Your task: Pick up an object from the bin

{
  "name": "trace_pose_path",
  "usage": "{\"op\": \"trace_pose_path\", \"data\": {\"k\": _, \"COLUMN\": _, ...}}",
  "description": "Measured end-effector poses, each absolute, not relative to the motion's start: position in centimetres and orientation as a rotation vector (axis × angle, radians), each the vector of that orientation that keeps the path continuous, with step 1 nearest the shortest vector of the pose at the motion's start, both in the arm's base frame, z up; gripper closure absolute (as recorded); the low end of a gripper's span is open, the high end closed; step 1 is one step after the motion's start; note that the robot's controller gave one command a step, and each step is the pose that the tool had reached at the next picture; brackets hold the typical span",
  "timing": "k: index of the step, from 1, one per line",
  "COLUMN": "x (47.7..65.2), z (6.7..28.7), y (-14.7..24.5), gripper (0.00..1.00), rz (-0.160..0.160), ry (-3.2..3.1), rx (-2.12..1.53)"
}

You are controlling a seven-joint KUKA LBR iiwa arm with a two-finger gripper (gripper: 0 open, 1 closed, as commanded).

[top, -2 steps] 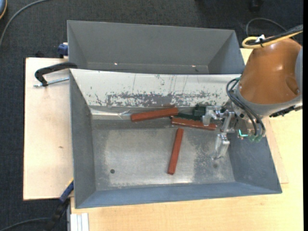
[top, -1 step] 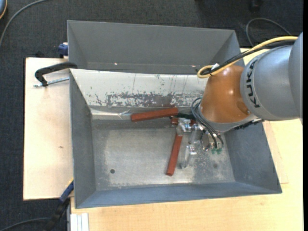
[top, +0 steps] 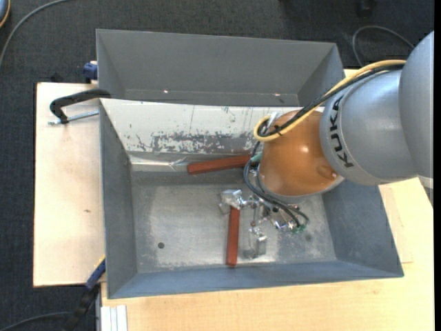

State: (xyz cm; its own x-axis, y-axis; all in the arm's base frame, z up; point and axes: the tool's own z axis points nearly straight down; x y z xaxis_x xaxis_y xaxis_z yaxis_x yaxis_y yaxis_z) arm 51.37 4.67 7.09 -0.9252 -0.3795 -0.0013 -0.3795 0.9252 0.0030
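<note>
Red stick (top: 233, 238): long, slim, straight; gripper (top: 258, 241) beside.

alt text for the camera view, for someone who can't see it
A robot arm with an orange wrist cover reaches from the right into a grey metal bin, its gripper low beside a red-brown stick lying on the floor. A similar red-brown bar lies at the back wall.
</note>
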Motion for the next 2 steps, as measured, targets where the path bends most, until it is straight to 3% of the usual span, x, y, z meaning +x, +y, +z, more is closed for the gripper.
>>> {"op": "trace_pose_path", "data": {"k": 1, "x": 51.4, "z": 7.1, "y": 4.5, "gripper": 1.00, "rz": 0.002, "ry": 3.083, "rx": -0.603}}
{"op": "trace_pose_path", "data": {"k": 2, "x": 52.4, "z": 21.3, "y": 4.3, "gripper": 1.00, "rz": -0.001, "ry": 3.064, "rx": -0.624}}
